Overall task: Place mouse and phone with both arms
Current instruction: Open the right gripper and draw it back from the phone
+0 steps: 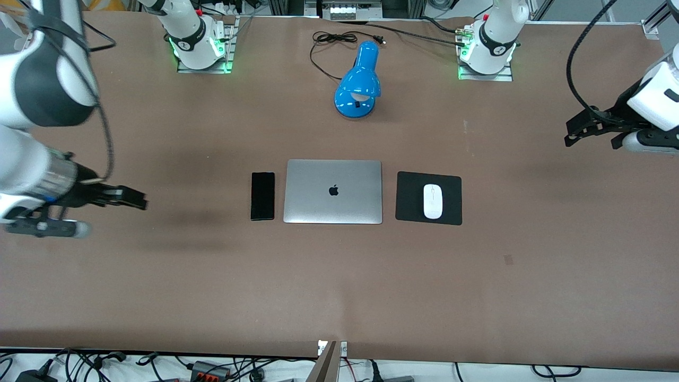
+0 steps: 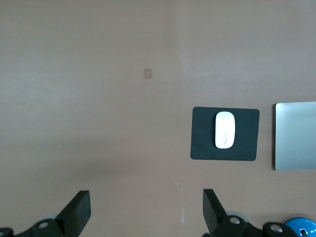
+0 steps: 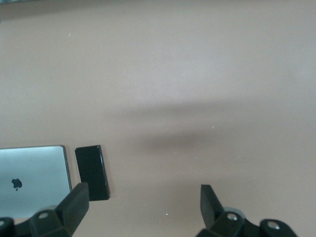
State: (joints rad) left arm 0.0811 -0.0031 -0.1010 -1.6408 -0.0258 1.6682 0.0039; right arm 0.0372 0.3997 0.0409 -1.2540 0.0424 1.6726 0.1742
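- Mouse [image 1: 433,201] sits flat on the black mouse pad [image 1: 408,212], on the side of the closed laptop [image 1: 333,191] toward the left arm's end of the table; nothing touching it.
- Phone [image 1: 262,196] lies flat on the table just beside the laptop, on the side toward the right arm's end; a thin gap shows between them, phone's long edges parallel to the laptop's short ones.
- Left gripper [image 1: 581,129] is up over bare table at the left arm's end, well apart from the mouse. In the left wrist view its fingers [image 2: 78,211] are spread wide, nothing between them.
- Right gripper [image 1: 129,198] is over bare table at the right arm's end, well apart from the phone. Right wrist view: fingers [image 3: 76,202] wide apart, empty; phone [image 3: 92,172] and laptop edge [image 3: 34,175] visible past them.
- Blue desk lamp [image 1: 359,82] stands farther from the front camera than the laptop, cord trailing; not involved.
- Progress call: both items look placed, mouse on pad, phone next to laptop, tidy desk layout. Neither arm holds anything.
- What's left, as I judge it: little or nothing, maybe just parking the arms. Can't rule out that this is a start layout, though both things already look in place.
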